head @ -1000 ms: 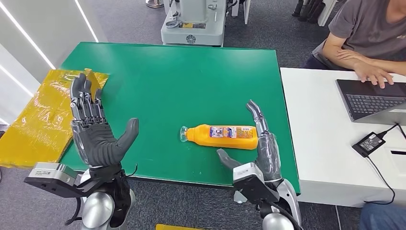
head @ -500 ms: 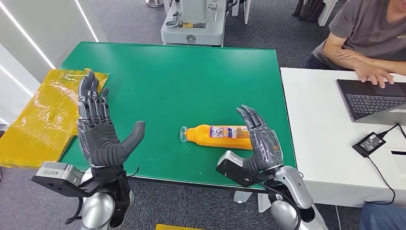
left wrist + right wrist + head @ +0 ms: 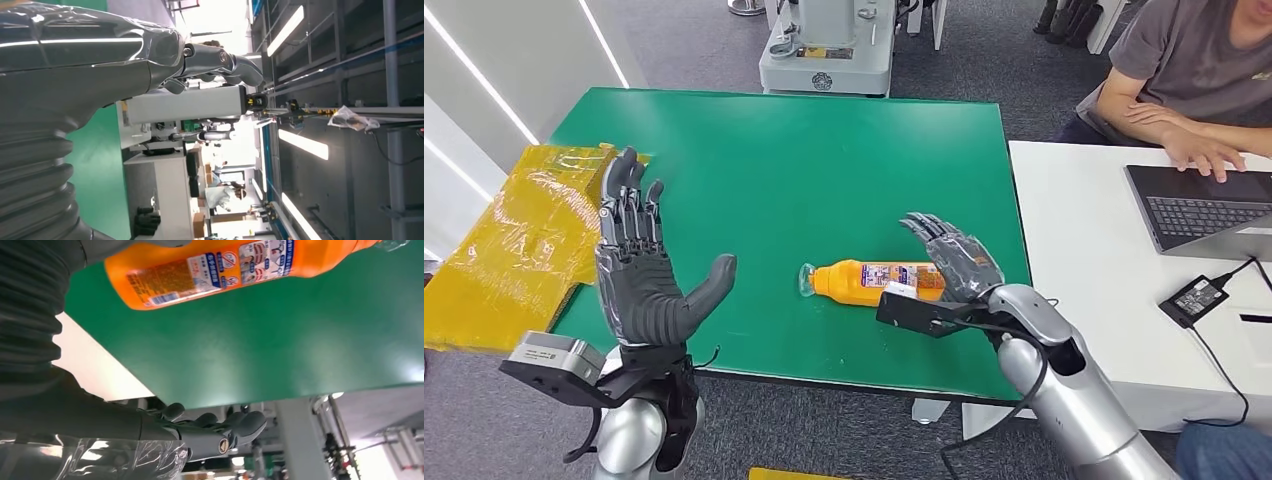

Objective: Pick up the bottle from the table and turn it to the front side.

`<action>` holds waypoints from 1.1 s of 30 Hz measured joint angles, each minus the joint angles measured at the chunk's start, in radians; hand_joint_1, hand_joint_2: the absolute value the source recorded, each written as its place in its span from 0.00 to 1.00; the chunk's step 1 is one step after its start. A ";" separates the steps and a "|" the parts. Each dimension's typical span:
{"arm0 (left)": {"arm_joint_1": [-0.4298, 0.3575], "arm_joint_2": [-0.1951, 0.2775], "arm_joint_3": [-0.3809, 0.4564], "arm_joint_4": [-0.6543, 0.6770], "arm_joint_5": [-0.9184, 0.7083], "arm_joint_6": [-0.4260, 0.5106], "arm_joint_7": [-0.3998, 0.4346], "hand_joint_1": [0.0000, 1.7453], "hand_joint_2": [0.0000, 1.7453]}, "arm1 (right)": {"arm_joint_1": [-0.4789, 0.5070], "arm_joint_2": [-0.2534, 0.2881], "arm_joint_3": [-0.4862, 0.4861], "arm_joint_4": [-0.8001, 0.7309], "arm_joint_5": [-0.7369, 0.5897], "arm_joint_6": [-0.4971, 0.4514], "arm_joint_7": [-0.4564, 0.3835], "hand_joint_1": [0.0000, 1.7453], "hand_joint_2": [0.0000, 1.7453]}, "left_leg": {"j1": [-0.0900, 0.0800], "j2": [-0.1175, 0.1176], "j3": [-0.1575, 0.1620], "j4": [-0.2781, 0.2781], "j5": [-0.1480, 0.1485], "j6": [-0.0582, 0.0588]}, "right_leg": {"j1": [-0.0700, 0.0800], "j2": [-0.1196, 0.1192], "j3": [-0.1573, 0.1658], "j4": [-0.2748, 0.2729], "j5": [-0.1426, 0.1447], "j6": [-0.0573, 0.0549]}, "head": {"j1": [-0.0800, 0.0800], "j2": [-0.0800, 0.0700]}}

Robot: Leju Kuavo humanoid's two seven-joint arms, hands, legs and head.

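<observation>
At the left edge of the green surface (image 3: pixel 824 150), a yellow wrapped bundle (image 3: pixel 514 240) lies partly over the side. Just beside it the left hand (image 3: pixel 639 275) stands upright, palm showing, its fingers (image 3: pixel 629 205) spread wide and holding nothing. Right of centre, near the front edge, the orange bottle (image 3: pixel 864 282) lies on its side, cap pointing left. The right hand (image 3: pixel 954 262) arches over the bottle's base end, fingers (image 3: pixel 924 228) curved and apart; whether they touch it I cannot tell. On the white surface (image 3: pixel 1084 240) sits a laptop (image 3: pixel 1199 205), a person (image 3: pixel 1184 70) beside it.
</observation>
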 joint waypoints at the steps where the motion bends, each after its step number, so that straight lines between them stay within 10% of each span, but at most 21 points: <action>1: -0.001 0.000 0.000 0.002 0.004 0.002 0.000 0.00 1.00 | -0.036 0.001 0.019 0.036 -0.008 0.017 -0.010 0.00 1.00 | 0.000 0.000 0.000 0.000 0.000 0.000 | 0.000 0.000 0.000 0.000 0.000 0.000 | 0.000 0.000; 11: -0.029 -0.003 -0.002 0.014 0.012 0.010 0.010 0.00 1.00 | -0.309 0.083 0.229 0.381 -0.053 0.161 -0.057 0.00 1.00 | 0.000 -0.001 0.000 0.000 0.001 0.000 | 0.000 0.000 0.000 0.000 0.000 0.000 | 0.000 0.000; 33: -0.064 -0.007 -0.014 0.055 0.059 0.054 0.018 0.00 1.00 | -0.394 0.124 0.421 0.650 -0.075 0.158 0.047 0.00 1.00 | 0.000 -0.001 -0.001 0.001 0.000 0.001 | 0.000 0.000 0.000 -0.001 0.000 0.000 | 0.000 0.000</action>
